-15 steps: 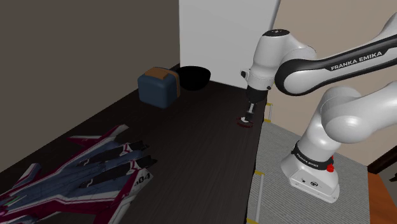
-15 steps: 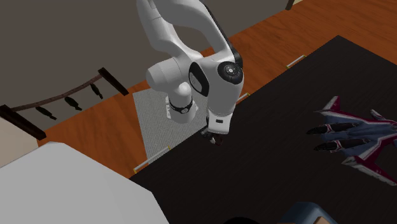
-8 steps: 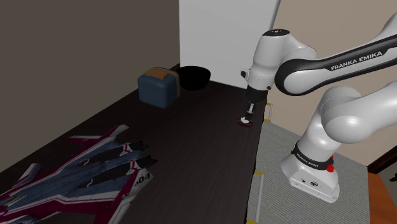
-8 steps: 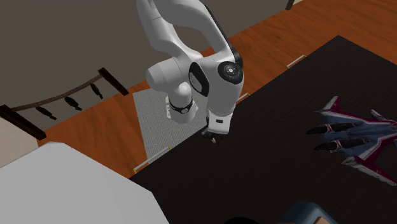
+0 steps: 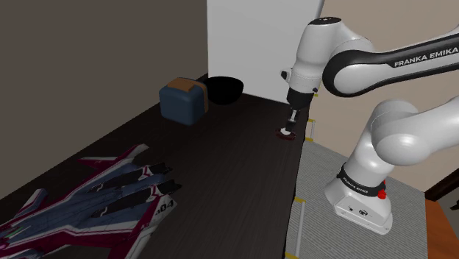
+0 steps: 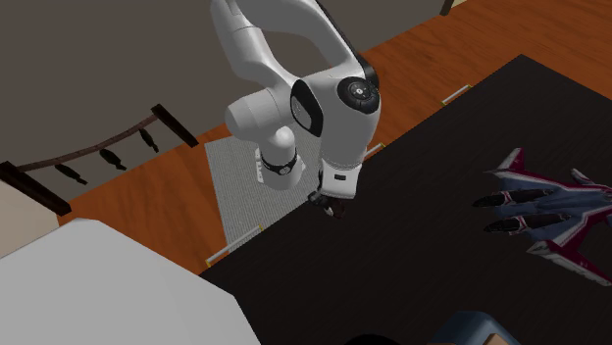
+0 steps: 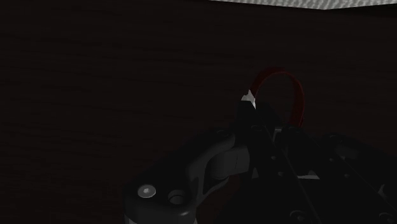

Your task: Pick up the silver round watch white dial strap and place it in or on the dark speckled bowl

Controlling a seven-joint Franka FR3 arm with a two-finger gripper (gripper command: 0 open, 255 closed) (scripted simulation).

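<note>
Lettering (image 5: 425, 59) "FRANKA EMIKA", watch (image 5: 285, 133) in gripper (image 5: 290, 126)

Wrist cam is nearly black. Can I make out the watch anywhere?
Wrist view: very dim, with just the watch's red strap loop and a white glint legible. Shoulder view: evenly lit, watch small under the gripper. Second exterior view: well lit, no glare.

Shoulder camera looks up the dark table (image 5: 235, 169); the second faces my white arm (image 6: 338, 108) from above (both share the maroon toy jet (image 5: 103, 199)); wrist camera hugs the table.
</note>
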